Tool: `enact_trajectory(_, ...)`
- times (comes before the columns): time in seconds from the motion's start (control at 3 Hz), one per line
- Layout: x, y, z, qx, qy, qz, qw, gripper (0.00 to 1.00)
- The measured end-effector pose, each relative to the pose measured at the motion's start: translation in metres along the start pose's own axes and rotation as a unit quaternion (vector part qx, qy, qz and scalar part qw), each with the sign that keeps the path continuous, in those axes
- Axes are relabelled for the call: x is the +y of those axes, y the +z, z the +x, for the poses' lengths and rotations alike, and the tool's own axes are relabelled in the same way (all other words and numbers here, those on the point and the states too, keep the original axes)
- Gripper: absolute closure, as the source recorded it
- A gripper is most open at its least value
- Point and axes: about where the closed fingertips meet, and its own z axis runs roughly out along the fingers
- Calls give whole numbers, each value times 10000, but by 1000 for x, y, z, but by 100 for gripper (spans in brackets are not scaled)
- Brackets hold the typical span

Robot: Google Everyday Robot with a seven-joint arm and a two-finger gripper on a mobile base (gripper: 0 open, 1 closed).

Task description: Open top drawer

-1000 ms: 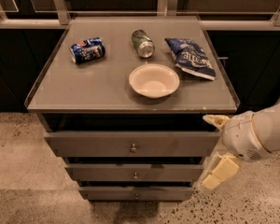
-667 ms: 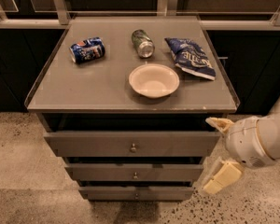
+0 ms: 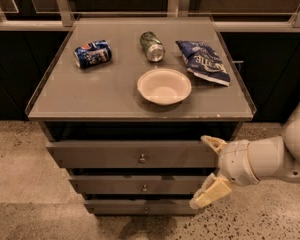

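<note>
1. Camera view: counter [image 3: 90, 94] overhangs the drawer stack. Its front lip sits just above the pull path, and the speckled floor [image 3: 25, 184] in front looks free.
2. Top drawer [image 3: 100, 155] sits directly under the counter and looks no further out than a second ago, so the opening is not begun.
3. Tool [image 3: 200, 170] has slid left and lower in the last second. It is now at the drawer front's right end with its fingers spread wide, holding nothing.
4. Knob [image 3: 142, 158] sits at the front's centre, well left of the tool and untouched. My read: more leftward travel is needed, keeping under the lip.
</note>
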Motion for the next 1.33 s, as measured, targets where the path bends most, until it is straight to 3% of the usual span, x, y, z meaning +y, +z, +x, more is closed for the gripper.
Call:
enact_trajectory(0.33,-23,31,-1,-307,-89,108,9994,0)
enact_trajectory(1.0,-31,37,11,-219,65,161,9996,0)
enact_trajectory(1.33,-96,60,22,-42,138,236,9996,0)
